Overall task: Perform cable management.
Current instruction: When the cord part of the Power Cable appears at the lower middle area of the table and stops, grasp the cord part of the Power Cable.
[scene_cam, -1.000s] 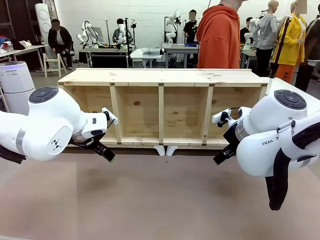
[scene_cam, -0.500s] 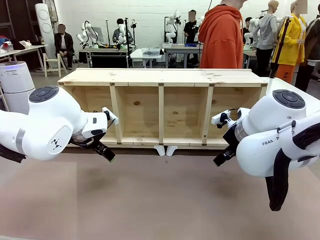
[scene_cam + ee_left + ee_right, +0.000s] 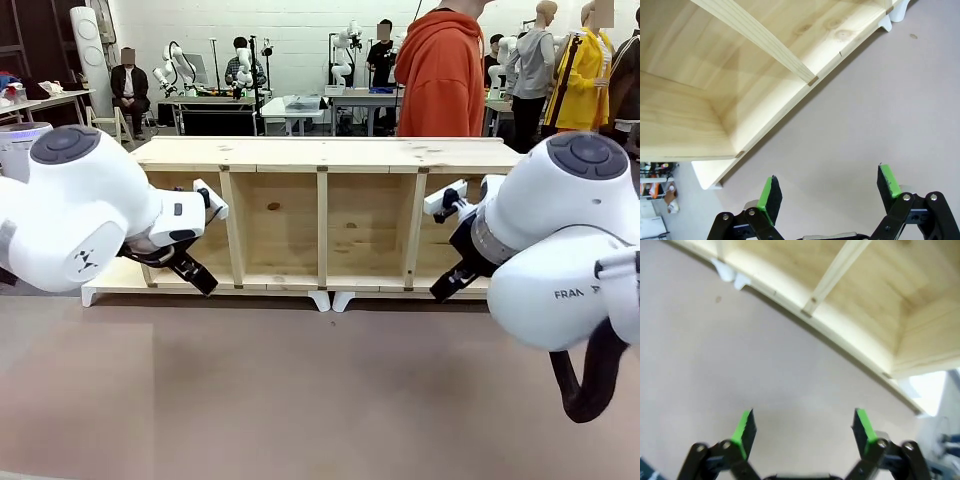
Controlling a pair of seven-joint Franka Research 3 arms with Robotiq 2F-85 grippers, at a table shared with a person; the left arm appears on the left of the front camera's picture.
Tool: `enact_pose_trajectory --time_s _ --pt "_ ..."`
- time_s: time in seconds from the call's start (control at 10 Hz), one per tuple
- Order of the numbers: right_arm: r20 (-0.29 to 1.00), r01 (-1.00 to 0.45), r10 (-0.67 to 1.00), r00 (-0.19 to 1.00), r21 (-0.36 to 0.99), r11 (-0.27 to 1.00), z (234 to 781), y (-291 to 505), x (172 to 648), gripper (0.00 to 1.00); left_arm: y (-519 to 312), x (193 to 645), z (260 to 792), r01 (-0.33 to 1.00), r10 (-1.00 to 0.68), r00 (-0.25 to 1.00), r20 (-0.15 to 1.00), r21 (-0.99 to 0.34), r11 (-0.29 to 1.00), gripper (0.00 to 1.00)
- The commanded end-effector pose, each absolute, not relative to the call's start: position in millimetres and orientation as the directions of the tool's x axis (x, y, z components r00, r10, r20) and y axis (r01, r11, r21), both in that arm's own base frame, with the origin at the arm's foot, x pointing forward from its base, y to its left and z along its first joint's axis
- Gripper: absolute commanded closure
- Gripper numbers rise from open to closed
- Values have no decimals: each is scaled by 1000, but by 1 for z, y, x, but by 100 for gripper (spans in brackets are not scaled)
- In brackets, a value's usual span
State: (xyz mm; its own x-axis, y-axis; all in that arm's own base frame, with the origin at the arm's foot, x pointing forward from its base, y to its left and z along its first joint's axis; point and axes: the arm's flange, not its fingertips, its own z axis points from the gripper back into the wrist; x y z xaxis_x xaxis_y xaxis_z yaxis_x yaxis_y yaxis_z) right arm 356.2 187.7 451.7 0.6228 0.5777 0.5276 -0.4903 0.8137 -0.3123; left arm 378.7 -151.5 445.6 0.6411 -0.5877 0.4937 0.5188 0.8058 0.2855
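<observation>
The cable is out of view. A long wooden shelf lies on its side across the table, its open compartments facing me. My left gripper hangs in front of the shelf's left compartments. In the left wrist view it stands open over bare tabletop, nothing between its green pads. My right gripper hovers before the shelf's right compartments. The right wrist view shows it open too, with only the table below it.
A person in an orange hoodie stands behind the shelf at the far side. White feet stick out under the shelf's front edge. The brown tabletop stretches wide in front of the shelf.
Both arms have risen. The left gripper has moved up and a little left, and the right one has lifted slightly. Both stay open.
</observation>
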Motion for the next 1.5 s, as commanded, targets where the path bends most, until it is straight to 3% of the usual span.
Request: enact_pose_trajectory --time_s 0.0,0.6,0.9,1.0,1.2,1.4 --pt "540 -396 550 636 -383 834 453 193 313 0 -153 339 447 453 -563 673 480 334 827 0" --pt "606 -207 495 622 -483 851 487 196 248 0 -152 267 484 280 -506 649 568 441 853 0" --pt "645 -98 438 627 -492 865 498 183 215 0 -127 237 488 171 -429 661 615 432 885 0" --pt "660 -74 415 626 -480 874 499 175 210 0 -118 235 488 170 -418 651 634 415 894 0" --pt "688 -108 390 613 -415 903 501 157 207 0 -97 240 489 351 -497 556 666 355 867 0" --pt "719 -81 322 615 -349 934 503 139 207 0 -71 245 489 347 -435 554 710 278 896 0"
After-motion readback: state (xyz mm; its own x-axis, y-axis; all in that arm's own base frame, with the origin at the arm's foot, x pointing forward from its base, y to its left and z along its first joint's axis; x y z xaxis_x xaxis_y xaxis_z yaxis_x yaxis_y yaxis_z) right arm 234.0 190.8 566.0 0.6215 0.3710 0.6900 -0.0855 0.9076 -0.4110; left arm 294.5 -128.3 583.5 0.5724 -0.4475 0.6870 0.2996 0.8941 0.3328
